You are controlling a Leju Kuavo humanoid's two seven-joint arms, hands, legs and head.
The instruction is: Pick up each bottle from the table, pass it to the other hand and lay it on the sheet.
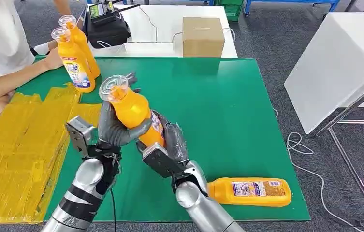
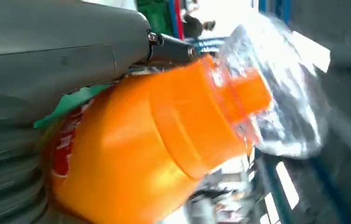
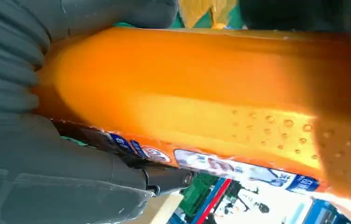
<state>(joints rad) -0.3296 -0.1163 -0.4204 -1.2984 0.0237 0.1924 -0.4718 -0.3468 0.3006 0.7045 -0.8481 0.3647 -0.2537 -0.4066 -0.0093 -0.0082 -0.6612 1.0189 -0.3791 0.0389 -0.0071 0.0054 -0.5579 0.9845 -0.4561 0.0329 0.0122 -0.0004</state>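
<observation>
An orange bottle (image 1: 134, 112) with a clear cap is held tilted above the green mat (image 1: 228, 106), cap pointing up and to the left. My left hand (image 1: 114, 126) wraps its upper body, and my right hand (image 1: 170, 142) grips its lower part. The same bottle (image 2: 164, 140) looms close in the left wrist view, and its orange side (image 3: 201, 93) spans the right wrist view. Another orange bottle (image 1: 248, 191) lies on its side on the mat near the front edge. Two more bottles (image 1: 75, 60) stand upright at the mat's far left. The yellow sheet (image 1: 20, 145) lies at the left.
A person's arm (image 1: 10, 79) reaches toward the standing bottles from the left. A cardboard box (image 1: 203, 36) and a black device (image 1: 106, 26) sit on the white table behind the mat. A white cabinet (image 1: 339, 63) stands to the right.
</observation>
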